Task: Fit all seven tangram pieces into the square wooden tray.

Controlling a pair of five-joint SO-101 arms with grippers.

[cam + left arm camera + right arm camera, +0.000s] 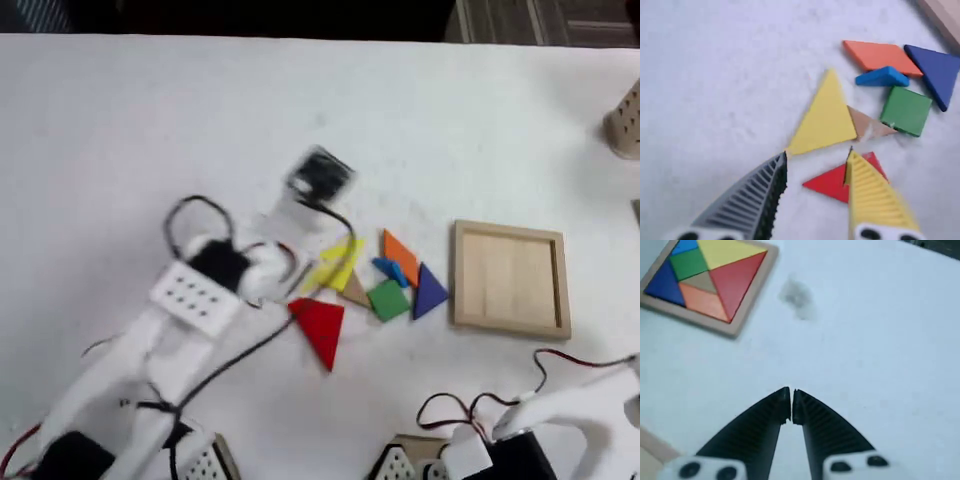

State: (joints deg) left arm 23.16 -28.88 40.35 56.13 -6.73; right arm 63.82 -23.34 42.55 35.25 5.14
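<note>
White table [120,120] with loose tangram pieces [388,299] just beside a square wooden tray [510,277]

The square wooden tray [510,280] lies flat, its pale floor bare. All seven pieces lie loose on the table at its 9 o'clock, in a close cluster. Taking the green square [388,299] as centre, the dark blue triangle [428,292] sits just beside it at 3 o'clock. The orange parallelogram [400,250] is at 12, with a small light blue triangle [390,270] between. The tan triangle [352,290] at 9 touches the yellow triangle [335,265] at 10. The big red triangle [320,328] lies at 8, a little apart.
</note>
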